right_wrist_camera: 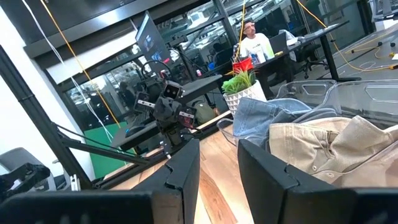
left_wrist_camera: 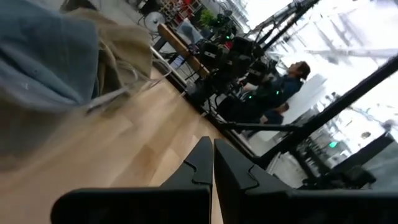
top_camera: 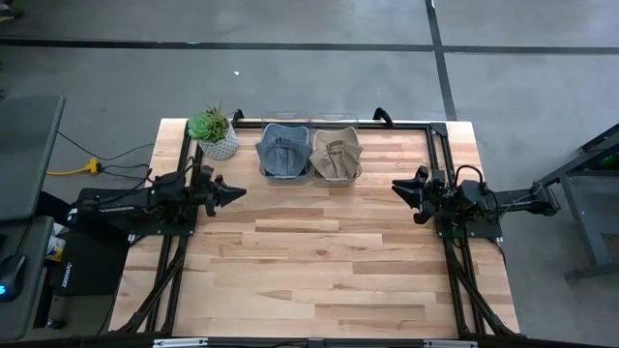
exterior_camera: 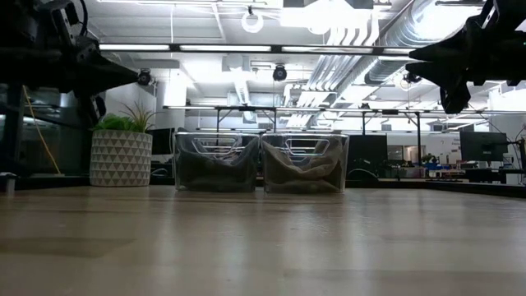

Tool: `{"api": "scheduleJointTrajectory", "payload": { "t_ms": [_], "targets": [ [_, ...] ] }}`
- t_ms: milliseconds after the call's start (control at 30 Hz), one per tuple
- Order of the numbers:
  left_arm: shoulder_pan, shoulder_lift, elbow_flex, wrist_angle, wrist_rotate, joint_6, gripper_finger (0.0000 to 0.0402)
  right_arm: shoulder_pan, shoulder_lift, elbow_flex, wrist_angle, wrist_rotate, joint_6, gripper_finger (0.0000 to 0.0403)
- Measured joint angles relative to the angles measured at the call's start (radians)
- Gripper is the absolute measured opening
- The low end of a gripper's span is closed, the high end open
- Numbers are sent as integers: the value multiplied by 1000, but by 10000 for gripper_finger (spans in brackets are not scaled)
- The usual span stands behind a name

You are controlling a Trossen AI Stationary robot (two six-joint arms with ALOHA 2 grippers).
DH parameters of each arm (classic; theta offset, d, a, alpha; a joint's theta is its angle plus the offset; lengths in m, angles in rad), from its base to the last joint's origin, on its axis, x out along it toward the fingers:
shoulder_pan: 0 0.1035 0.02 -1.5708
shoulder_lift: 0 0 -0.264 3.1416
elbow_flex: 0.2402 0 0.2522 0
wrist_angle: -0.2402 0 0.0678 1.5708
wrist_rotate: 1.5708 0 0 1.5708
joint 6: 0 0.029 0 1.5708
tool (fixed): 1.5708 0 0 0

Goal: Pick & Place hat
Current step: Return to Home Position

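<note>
– Left pincer point(top_camera: 235, 191) hangs over the left side of the surface point(top_camera: 319, 271) with its fingers together. The right pincer point(top_camera: 404, 190) hangs over the right side, fingers apart and holding nothing. Both are well apart from the bins.

– So what does homing need from here?

– Little, I'd judge. Keep both lifted, draw each back along its own side, and let nothing swing toward the far edge.

– And the caps?

– At the far edge, the blue cap point(top_camera: 283, 153) lies in the left bin point(exterior_camera: 216, 162) and the tan cap point(top_camera: 336, 155) in the right bin point(exterior_camera: 305, 163) just beside it. A potted plant point(top_camera: 213, 130) stands to their left.

– What does each view add?

– Cap colours read best from above; the low view shows only dark heaps through the walls, but it confirms both arms ride high above the wood. The wrist views settle the fingers, and the right one catches a person point(right_wrist_camera: 255, 37) in the room beyond.
</note>
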Motion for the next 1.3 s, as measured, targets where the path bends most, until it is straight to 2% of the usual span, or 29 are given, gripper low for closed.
{"api": "scheduleJointTrajectory", "payload": {
  "t_ms": [333, 533, 933, 1300],
  "targets": [
    [0, 0, 2, -2, -9, 215, 0, 0, 0, 0, 0, 0, 0, 105],
    [0, 2, 2, 12, -127, 373, 1, 0, 0, 0, 0, 0, 0, 105],
    [0, 2, 2, 13, -132, 259, 1, 0, 0, 0, 0, 0, 0, 105],
    [0, 2, 2, 13, -132, 252, 1, 0, 0, 0, 0, 0, 0, 105]
  ]
}}
